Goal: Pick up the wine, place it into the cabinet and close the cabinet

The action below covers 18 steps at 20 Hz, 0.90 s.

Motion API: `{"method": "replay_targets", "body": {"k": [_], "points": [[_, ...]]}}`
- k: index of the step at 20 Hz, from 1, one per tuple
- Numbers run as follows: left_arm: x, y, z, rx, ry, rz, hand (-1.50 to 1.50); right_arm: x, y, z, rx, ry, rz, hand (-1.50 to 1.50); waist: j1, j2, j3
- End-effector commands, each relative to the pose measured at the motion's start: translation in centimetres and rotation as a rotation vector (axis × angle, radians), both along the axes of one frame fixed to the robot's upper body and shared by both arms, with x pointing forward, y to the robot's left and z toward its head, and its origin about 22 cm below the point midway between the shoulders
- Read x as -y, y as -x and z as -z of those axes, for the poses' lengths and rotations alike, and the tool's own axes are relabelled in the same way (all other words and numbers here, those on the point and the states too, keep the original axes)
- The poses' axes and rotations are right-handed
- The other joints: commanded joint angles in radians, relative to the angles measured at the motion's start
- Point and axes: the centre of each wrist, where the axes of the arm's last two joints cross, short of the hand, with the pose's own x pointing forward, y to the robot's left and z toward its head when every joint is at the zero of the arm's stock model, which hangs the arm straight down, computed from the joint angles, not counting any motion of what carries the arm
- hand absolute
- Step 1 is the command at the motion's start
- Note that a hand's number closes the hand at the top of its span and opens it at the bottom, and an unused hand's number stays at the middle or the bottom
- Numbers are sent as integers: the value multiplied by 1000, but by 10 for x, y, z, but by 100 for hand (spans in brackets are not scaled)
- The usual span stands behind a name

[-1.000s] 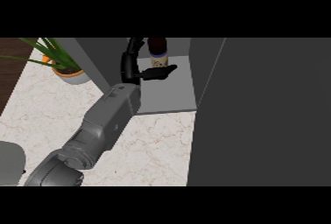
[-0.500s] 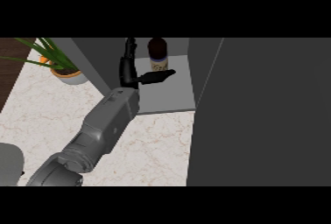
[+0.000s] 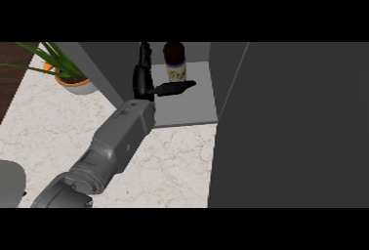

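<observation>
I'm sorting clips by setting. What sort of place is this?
Most likely a kitchen: a marble-patterned counter, a grey cabinet with an open compartment holding a wine bottle, and a potted plant in the corner.

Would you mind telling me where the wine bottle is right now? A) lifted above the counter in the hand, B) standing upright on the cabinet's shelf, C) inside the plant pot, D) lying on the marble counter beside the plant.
B: the wine bottle stands upright on the cabinet shelf, with the left hand open beside it, fingers not curled round it.
</observation>
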Motion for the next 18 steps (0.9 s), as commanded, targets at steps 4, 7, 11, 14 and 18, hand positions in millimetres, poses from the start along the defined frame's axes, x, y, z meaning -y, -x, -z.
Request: {"method": "replay_targets", "body": {"k": [4,7,11,14,18], "points": [[-6,6,11,-17,0,64,-150,6,13,-14,5,5,-2,-150,21,-7,-2],[-15,18,33,6,39,58,-150,0,3,-6,-7,-13,-29,-150,2,0,-2],[-13,15,28,-17,48,101,-150,-8,5,-4,10,-20,2,-150,21,-4,-3],[-13,15,27,2,87,105,-150,-6,14,-11,-6,-26,-23,-150,21,-12,-3],[-6,7,13,1,146,109,-150,2,3,-1,5,-20,-23,-150,5,-10,-1]]}}
